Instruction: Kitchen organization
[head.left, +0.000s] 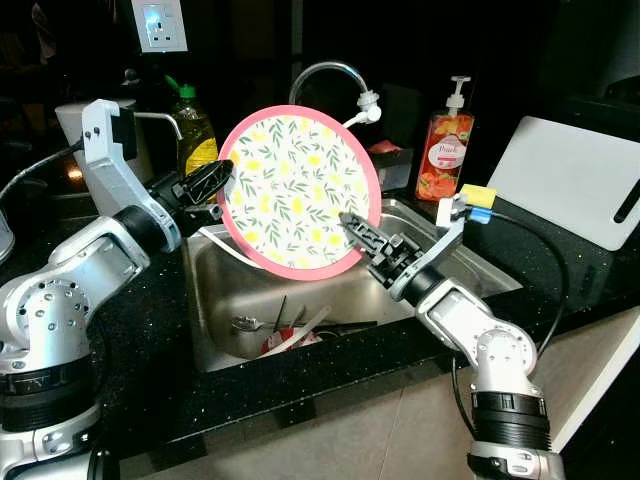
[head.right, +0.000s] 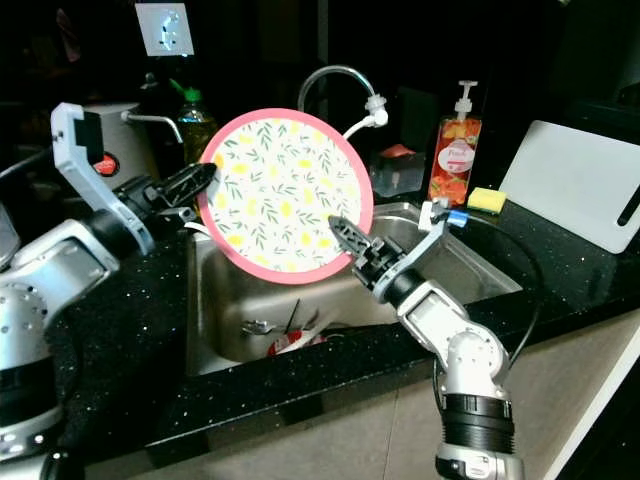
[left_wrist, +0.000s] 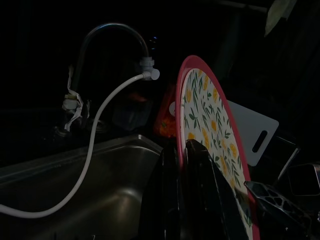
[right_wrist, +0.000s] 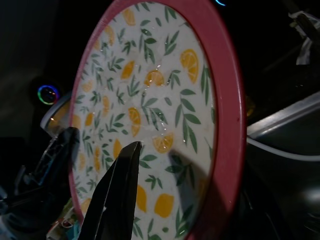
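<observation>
The left hand (head.left: 212, 182) is pinching the pink rim of the lemon-print plate (head.left: 298, 190), holding it upright over the sink (head.left: 215, 300). The right hand (head.left: 357, 231) is at its opposite lower edge. Beyond it, a soap bottle (head.left: 444, 150) is standing on the tabletop (head.left: 540, 250), its label reading "Peach".

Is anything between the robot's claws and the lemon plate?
No. The left gripper pinches the plate at its pink rim, and the right gripper touches its lower edge. The plate is upright above the sink.
</observation>
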